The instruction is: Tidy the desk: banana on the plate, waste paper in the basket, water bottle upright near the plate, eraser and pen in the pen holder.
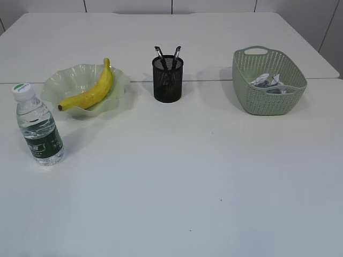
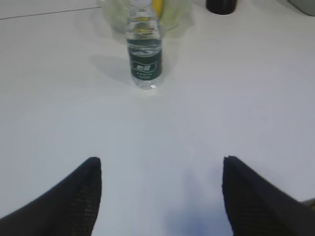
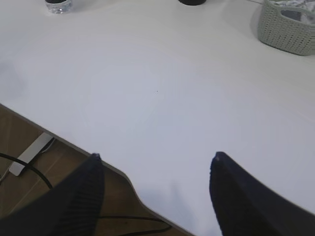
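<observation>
Upright water bottle (image 2: 144,54) well ahead of spread left end effector (image 2: 160,169)

The left gripper (image 2: 161,169) hangs above the table with its two dark fingers spread wide, one at 7 o'clock, the other at 5 o'clock of its wrist view. The right gripper (image 3: 156,167) is posed alike, fingers parted and holding nothing. Neither arm shows in the exterior view.

One banana (image 1: 89,91) lies on one plate (image 1: 56,81), and one water bottle (image 1: 38,127) stands on the desk. One pen holder (image 1: 168,79) carries two pens (image 1: 160,55). One basket (image 1: 268,81) holds crumpled waste paper (image 1: 266,81); the number of pieces cannot be told.
</observation>
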